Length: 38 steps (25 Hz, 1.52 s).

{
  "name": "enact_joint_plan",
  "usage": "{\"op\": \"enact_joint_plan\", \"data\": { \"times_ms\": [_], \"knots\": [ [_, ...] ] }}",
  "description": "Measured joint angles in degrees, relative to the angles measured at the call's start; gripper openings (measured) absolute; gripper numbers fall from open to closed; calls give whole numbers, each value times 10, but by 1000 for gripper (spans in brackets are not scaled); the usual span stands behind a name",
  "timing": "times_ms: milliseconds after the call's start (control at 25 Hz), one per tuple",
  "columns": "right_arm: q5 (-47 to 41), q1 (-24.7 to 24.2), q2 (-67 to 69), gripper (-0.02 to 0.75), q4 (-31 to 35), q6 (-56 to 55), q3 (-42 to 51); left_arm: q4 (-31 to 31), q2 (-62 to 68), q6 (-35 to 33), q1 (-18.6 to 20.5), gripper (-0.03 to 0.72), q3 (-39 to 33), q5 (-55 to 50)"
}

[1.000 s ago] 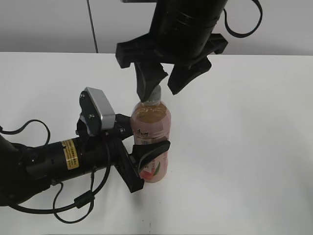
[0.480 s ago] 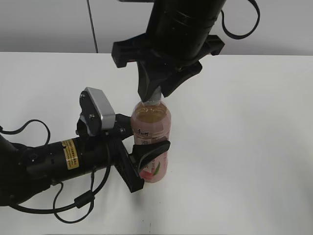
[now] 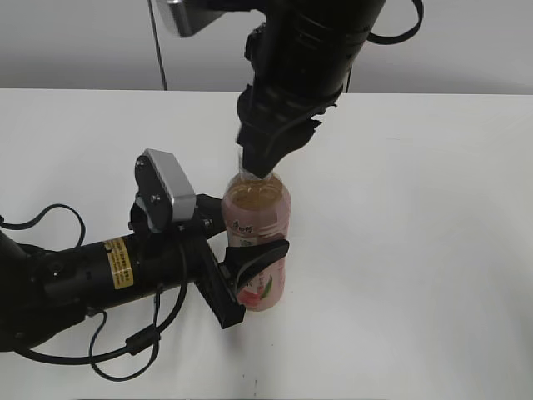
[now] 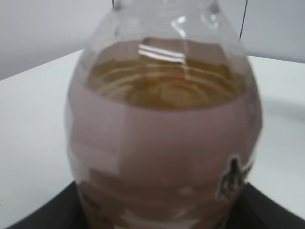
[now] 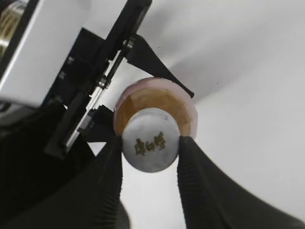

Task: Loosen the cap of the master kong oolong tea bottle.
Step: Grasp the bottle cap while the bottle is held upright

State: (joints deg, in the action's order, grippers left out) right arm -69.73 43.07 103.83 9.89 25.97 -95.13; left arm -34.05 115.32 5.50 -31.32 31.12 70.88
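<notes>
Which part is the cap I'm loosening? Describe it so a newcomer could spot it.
Start at the white table, where the master kong oolong tea bottle stands upright, its pink-labelled body clamped by the left pincer. At the bottle's top, pinched by the right pincer, sits the cap. It is the only small round white disc, with a dark logo on top.

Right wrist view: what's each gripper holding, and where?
Right gripper is shut on the cap, fingers on its sides. Left gripper clamps the bottle around its lower body.
</notes>
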Motion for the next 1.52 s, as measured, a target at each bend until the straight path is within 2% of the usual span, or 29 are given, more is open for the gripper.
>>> {"op": "enact_joint_plan", "data": {
  "times_ms": [160,280,600,720,840,1080,1280,1520],
  "knots": [
    [0,0,0,269,-3,234,-2,-1,0,-2,0,379,-1,1],
    [1,0,0,269,-5,343,-3,-2,0,-3,0,377,-1,1],
    [3,0,0,265,-4,390,-3,-2,0,-3,0,376,-1,1],
    [3,0,0,324,-1,386,-3,-2,0,-3,0,376,-1,1],
    [3,0,0,387,9,359,-3,-1,0,-3,0,376,-1,1],
    [2,0,0,433,16,255,-2,-1,0,-2,0,376,-1,1],
    [0,0,0,505,15,51,-2,0,0,-2,0,376,-1,1],
    [0,0,0,519,10,-153,-2,0,0,-2,0,375,-1,1]
  ]
}}
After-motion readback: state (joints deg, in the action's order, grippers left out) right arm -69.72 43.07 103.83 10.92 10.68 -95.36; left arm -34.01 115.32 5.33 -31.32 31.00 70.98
